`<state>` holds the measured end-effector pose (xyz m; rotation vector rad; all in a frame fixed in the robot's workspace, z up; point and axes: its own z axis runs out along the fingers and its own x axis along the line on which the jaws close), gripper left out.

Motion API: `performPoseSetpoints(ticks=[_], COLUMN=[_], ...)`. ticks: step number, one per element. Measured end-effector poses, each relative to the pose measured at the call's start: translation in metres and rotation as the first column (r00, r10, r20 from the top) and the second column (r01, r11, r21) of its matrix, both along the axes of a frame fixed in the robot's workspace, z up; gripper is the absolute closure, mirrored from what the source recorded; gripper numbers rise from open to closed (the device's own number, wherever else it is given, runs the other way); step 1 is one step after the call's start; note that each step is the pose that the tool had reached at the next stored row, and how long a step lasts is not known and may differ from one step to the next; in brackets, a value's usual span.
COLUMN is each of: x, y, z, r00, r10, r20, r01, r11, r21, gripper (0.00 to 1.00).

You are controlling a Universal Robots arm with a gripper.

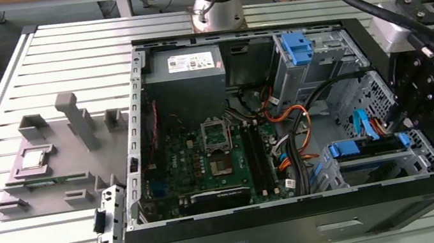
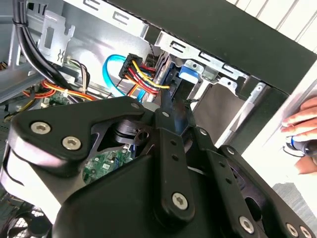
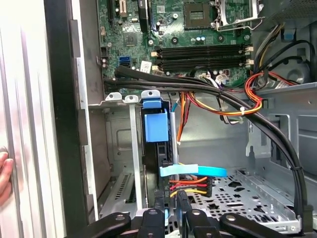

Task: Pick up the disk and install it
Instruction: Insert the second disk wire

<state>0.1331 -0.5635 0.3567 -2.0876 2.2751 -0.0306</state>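
The disk stands on edge in the drive cage at the front right of the open computer case, with blue rails at both ends. In the first wrist view the disk runs away from me, its far blue tab uppermost. My gripper is at the disk's near end, its fingers drawn close together with a sliver of blue rail between them. In the second wrist view the gripper reaches to just under the blue tab. In the exterior view the gripper hangs over the cage's right end.
A light blue flat cable and a red-yellow-black power plug lie right beside the disk. Black cable bundles cross above the cage. A bare blue bracket sits in the upper bay. A person's hand is over the table, clear of the case.
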Motion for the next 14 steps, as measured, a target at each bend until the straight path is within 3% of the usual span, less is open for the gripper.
performPoseSetpoints(ticks=[7,8,10,11,14], x=[0.0000,0.0001,0.0004,0.0004,0.0004], y=[0.0000,0.0000,0.0000,0.0000,0.0001], z=[0.0010,0.0011,0.0008,0.0008,0.0008], r00=[1.0000,1.0000,0.9995,0.9993,0.9992], r10=[0.000,0.000,0.000,0.000,0.000], r20=[-0.0011,-0.0076,-0.0312,-0.0376,-0.0407], r01=[0.000,0.000,0.000,0.000,0.000], r11=[1.0000,1.0000,1.0000,1.0000,1.0000], r21=[0.0000,-0.0001,0.0000,0.0000,0.0000], gripper=[0.75,0.75,0.75,0.75,0.75])
